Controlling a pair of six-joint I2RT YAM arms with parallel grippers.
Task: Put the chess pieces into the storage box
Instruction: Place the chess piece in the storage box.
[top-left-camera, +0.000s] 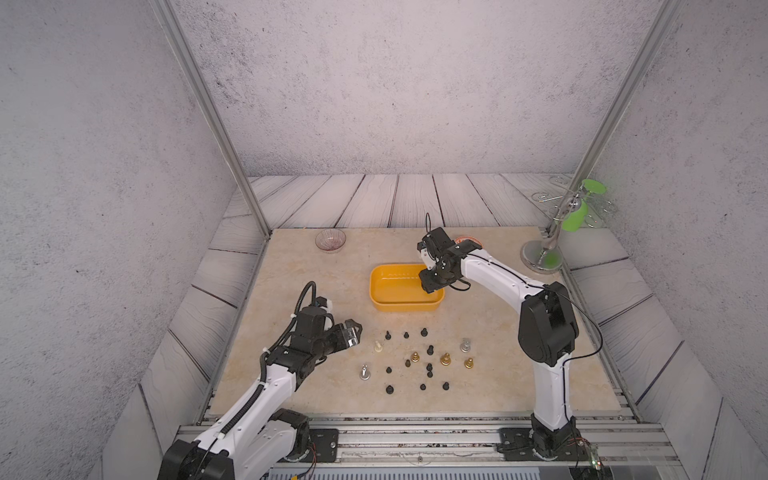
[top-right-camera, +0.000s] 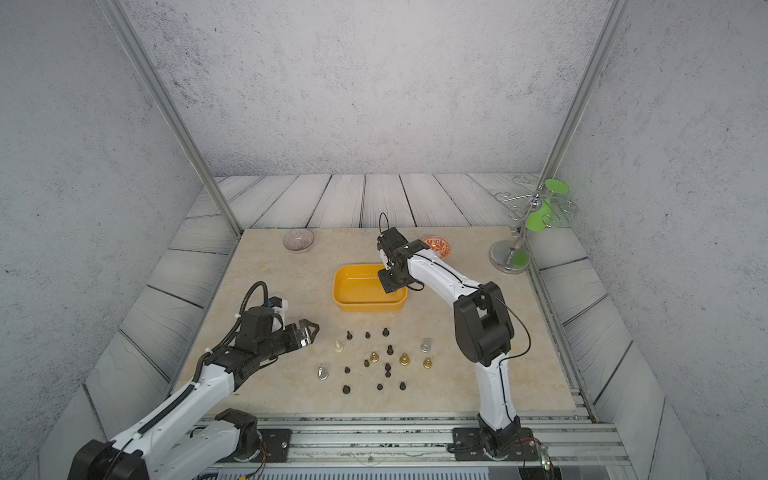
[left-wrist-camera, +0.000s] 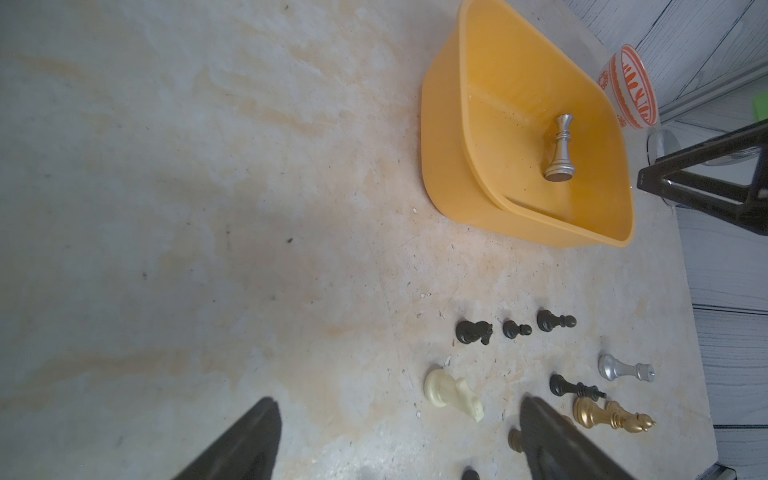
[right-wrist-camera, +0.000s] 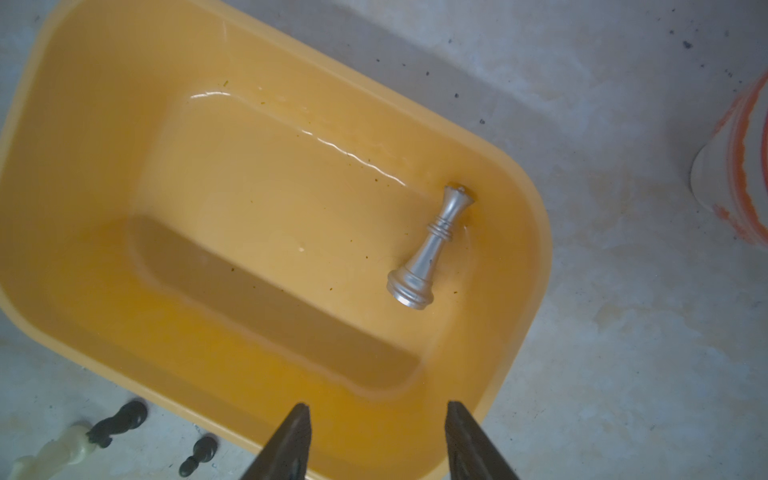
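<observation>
Biggest thing first: one beige marble-look table (top-left-camera: 316, 291) with two white-and-black arms mounted on its near edge.

The right arm (top-left-camera: 548, 332) stands up from its base, bends at the elbow and reaches back across to the storage box (top-left-camera: 405, 306). Its wrist is tipped down over the box's right end. The right gripper (right-wrist-camera: 376, 409) has its fingers spread apart with nothing between them, above the box's rim.

The left arm (top-left-camera: 266, 386) comes in low from the near-left corner. The left gripper (top-left-camera: 355, 332) points slantwise down toward the pieces, spread wide and not holding anything, just left of the cluster.

The box sits mid-table, and there's only one of it. Inside is a single silver queen (right-wrist-camera: 430, 249), lying on its side near one end of the floor.

Two bowls sit at the far edge: a clear glass bowl (top-left-camera: 330, 240) and an orange-patterned bowl (top-right-camera: 438, 246). One chrome stand (top-left-camera: 540, 255) in the far-right corner has one green glass (top-left-camera: 575, 216) hanging on it.

The rest of the chess pieces are on the table between the box and the near edge:
- roughly ten black pieces (top-left-camera: 430, 350)
- three gold pieces (top-left-camera: 446, 359), plus one darker brownish piece (top-left-camera: 407, 363)
- two silver pieces (top-left-camera: 465, 345), with the second one (top-left-camera: 364, 372) off to the left
- one cream piece (top-left-camera: 377, 346), closest to the left gripper
</observation>
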